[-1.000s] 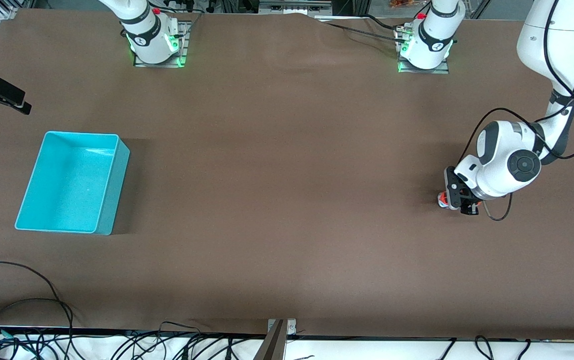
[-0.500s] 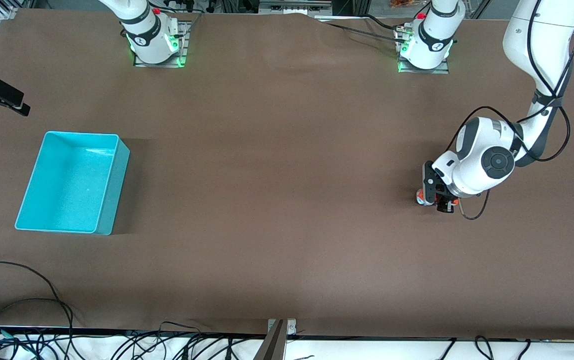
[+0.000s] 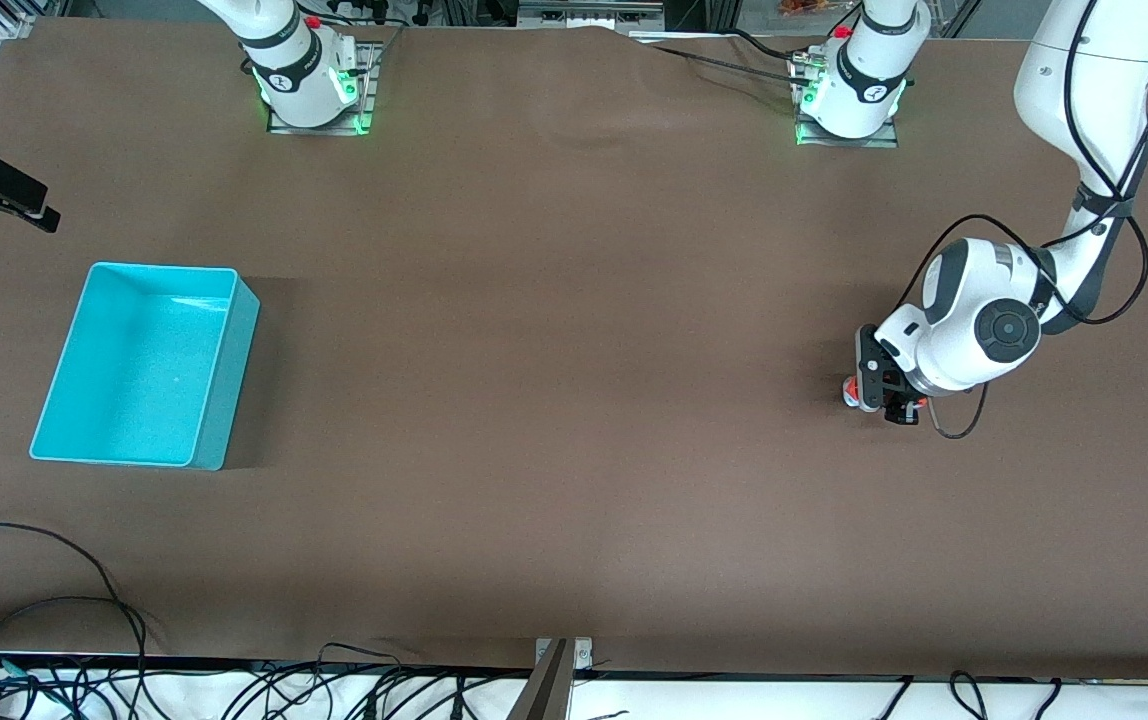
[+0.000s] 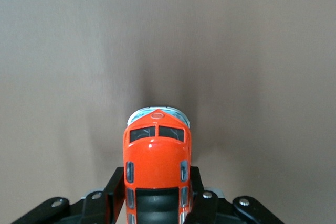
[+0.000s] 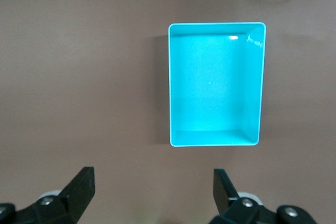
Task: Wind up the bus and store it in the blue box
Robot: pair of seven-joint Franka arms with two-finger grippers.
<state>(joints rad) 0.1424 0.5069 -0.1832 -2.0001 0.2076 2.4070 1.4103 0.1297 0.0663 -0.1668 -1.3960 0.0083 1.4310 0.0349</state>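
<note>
The bus [image 3: 850,390] is a small orange toy with a pale lower body, down at the brown table near the left arm's end. My left gripper [image 3: 884,398] is shut on it. In the left wrist view the black fingers [image 4: 116,182] press both sides of the bus [image 4: 157,150], whose nose points away from the gripper [image 4: 157,182]. The blue box [image 3: 164,268] stands empty near the right arm's end. My right gripper [image 3: 4,195] waits high near the table's edge at that end. It is open and empty [image 5: 152,182], with the box [image 5: 215,24] below it.
Both arm bases [image 3: 306,85] stand along the table's edge farthest from the front camera. Loose black cables [image 3: 54,600] lie off the table edge nearest that camera. The brown mat [image 3: 554,350] stretches bare between the box and the bus.
My left gripper slid the bus along the table toward the right arm's end, then back a little toward the left arm's end. The right arm and the box stayed still.
</note>
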